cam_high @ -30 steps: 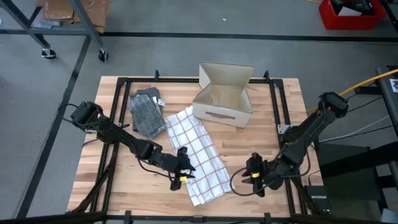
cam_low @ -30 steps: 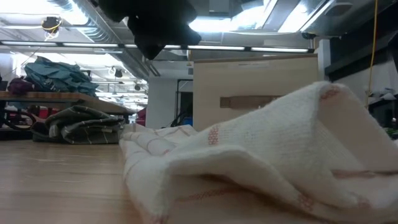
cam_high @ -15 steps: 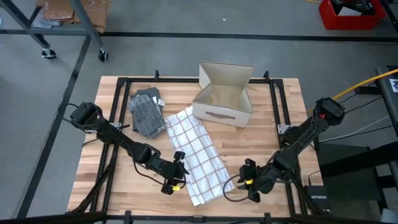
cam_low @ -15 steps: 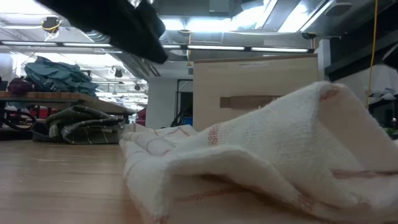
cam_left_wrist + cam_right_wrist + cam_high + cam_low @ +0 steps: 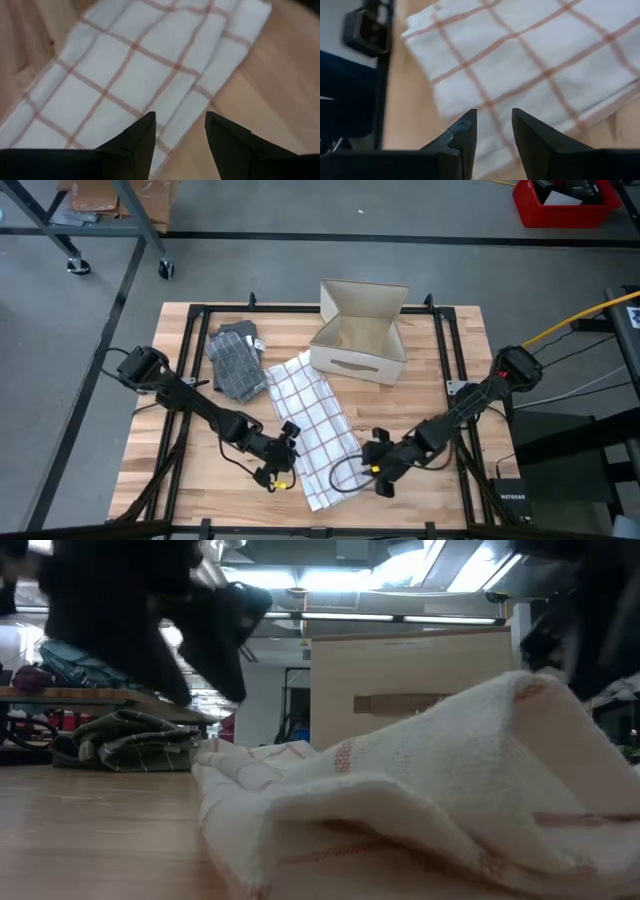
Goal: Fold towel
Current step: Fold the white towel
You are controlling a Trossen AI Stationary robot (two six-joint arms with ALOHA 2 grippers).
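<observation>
left fingers (image 5: 150,135) parted, empty, over towel (image 5: 318,430) near left edge | right fingers (image 5: 465,132) parted, empty, over near right corner | towel flat on tabletop (image 5: 420,405) before box (image 5: 360,330) | change: both grippers came lower, right one moved in leftward | meaning: corner grasps judged next, fold not begun

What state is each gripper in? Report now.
Left gripper: open, holding nothing, over the checked towel's edge.
Right gripper: open, holding nothing, over the towel's opposite side.
</observation>
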